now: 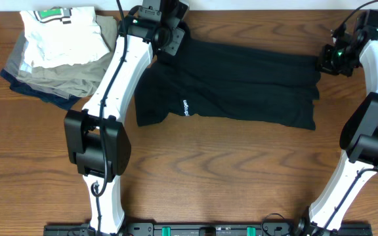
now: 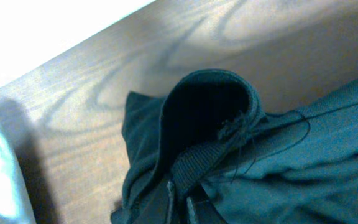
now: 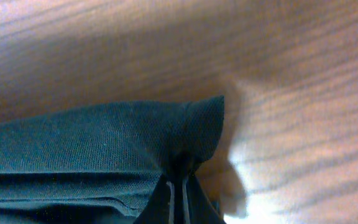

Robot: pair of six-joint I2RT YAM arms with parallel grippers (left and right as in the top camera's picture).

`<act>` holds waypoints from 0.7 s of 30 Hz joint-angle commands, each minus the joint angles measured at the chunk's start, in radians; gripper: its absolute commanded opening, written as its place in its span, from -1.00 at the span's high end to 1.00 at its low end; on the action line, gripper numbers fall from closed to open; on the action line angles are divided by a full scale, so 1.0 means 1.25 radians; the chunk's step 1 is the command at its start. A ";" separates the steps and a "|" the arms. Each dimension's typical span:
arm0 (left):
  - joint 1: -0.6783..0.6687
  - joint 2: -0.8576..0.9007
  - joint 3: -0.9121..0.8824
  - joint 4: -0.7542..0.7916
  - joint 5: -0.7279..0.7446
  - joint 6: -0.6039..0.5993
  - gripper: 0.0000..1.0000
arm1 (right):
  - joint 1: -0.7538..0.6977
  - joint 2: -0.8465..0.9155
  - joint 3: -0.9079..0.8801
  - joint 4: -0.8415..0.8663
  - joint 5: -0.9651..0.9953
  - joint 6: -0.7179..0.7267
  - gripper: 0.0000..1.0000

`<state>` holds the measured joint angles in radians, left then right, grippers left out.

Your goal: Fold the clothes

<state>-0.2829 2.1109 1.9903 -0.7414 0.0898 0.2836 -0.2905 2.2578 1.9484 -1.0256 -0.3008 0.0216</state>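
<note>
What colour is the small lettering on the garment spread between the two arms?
White lettering on the black garment; the overhead view shows it best.

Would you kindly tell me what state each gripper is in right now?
Left gripper: shut on the black garment.
Right gripper: shut on the black garment's corner.

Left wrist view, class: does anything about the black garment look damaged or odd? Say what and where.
Yes. Loose threads stick out from the bunched-up edge of the black garment, and one trails across the fabric. The edge looks frayed there.
</note>
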 commanded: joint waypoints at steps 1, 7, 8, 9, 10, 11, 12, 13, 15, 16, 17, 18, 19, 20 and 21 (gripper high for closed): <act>0.002 -0.002 0.003 -0.041 -0.022 -0.010 0.88 | -0.008 -0.022 0.017 -0.028 0.004 0.006 0.98; 0.002 -0.002 0.003 -0.120 -0.022 -0.010 0.88 | -0.008 -0.022 0.017 -0.074 0.004 0.005 0.97; 0.002 -0.002 0.003 -0.136 -0.022 -0.010 0.88 | -0.008 -0.022 0.016 -0.081 0.003 0.005 0.98; 0.002 -0.002 0.003 -0.155 -0.022 -0.010 0.88 | -0.008 -0.022 0.017 -0.091 0.003 0.005 0.98; 0.002 -0.002 0.003 -0.173 -0.022 -0.010 0.88 | -0.008 -0.022 0.017 -0.099 0.003 0.005 0.97; 0.002 -0.002 0.003 -0.193 -0.022 -0.010 0.88 | -0.008 -0.022 0.016 -0.109 0.004 0.005 0.97; 0.002 -0.002 0.003 -0.208 -0.022 -0.010 0.88 | -0.008 -0.022 0.016 -0.121 0.004 0.005 0.98; 0.002 -0.002 0.002 -0.226 -0.022 -0.010 0.88 | -0.008 -0.022 0.016 -0.136 0.004 0.005 0.97; 0.002 -0.002 -0.002 -0.249 -0.022 -0.010 0.88 | -0.008 -0.022 0.016 -0.161 0.004 -0.002 0.97; 0.002 -0.002 -0.007 -0.259 -0.022 -0.010 0.88 | -0.008 -0.022 0.016 -0.177 0.004 -0.007 0.97; 0.002 -0.002 -0.012 -0.265 -0.022 -0.010 0.88 | -0.008 -0.022 0.016 -0.188 0.004 -0.010 0.98; 0.002 -0.001 -0.017 -0.266 -0.022 -0.010 0.88 | -0.008 -0.022 0.016 -0.197 0.005 -0.013 0.97; 0.002 -0.001 -0.027 -0.265 -0.022 -0.010 0.88 | -0.008 -0.022 0.015 -0.207 0.005 -0.016 0.97; 0.002 -0.001 -0.039 -0.263 -0.022 -0.010 0.88 | -0.008 -0.022 0.014 -0.216 0.008 -0.016 0.97; 0.002 -0.001 -0.049 -0.262 -0.022 -0.010 0.88 | -0.008 -0.022 0.013 -0.223 0.010 -0.016 0.97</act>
<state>-0.2832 2.1132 1.9663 -1.0653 0.0780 0.2840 -0.2909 2.2578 1.9495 -1.2915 -0.2989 0.0170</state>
